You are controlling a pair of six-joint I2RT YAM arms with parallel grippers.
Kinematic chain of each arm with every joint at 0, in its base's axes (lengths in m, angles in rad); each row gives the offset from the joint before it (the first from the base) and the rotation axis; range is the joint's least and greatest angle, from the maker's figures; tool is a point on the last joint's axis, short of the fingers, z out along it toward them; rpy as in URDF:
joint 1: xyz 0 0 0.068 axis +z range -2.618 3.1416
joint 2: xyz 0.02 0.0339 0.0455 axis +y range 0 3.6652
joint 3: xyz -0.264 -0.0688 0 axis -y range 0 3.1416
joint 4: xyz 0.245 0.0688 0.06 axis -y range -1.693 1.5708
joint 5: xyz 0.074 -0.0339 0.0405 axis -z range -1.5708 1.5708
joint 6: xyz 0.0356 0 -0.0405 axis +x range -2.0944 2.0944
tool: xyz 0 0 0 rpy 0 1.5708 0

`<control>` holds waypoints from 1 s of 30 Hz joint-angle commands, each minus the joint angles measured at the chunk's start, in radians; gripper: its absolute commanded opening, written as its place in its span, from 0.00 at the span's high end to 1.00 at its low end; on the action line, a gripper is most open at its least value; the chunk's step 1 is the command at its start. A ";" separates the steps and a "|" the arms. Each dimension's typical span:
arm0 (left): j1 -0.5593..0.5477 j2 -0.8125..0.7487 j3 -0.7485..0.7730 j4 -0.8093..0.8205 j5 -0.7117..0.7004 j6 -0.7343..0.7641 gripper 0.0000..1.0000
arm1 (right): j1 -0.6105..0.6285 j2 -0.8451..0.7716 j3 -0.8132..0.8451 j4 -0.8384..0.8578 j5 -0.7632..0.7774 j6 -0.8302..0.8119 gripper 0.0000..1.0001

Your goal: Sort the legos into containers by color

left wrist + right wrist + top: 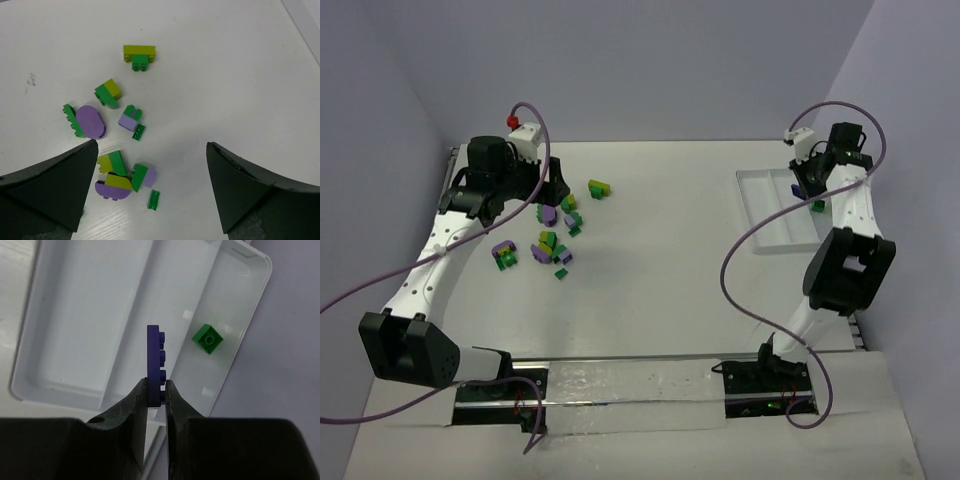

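The legos point(556, 240) lie loose on the white table at the left, a scatter of dark green, yellow-green and lavender bricks. My left gripper point(535, 188) hangs over the pile, open and holding nothing. In the left wrist view a small green piece point(154, 199) and a green-lavender pair point(144, 176) lie between the fingers of the left gripper point(151, 145). My right gripper point(156, 385) is shut on a flat purple lego point(154, 352), held on edge over the white container point(90, 315). One green lego point(208, 338) lies in the narrower compartment.
The white container point(752, 180) sits at the table's right, with the right gripper point(812, 186) above it and the right arm's elbow point(847, 268) just near of it. A yellow-green brick point(599, 188) lies apart from the pile. Purple cables point(745, 250) loop over the table.
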 commanded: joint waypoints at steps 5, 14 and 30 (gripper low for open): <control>-0.005 0.017 -0.014 0.079 -0.076 -0.003 0.01 | -0.019 0.246 0.255 0.063 0.026 0.241 1.00; 0.002 0.120 -0.031 0.111 -0.048 0.004 0.01 | -0.007 0.404 0.337 0.147 0.040 0.332 1.00; 0.014 0.291 0.025 0.112 -0.076 -0.004 0.01 | 0.050 0.535 0.364 0.256 0.107 0.402 0.45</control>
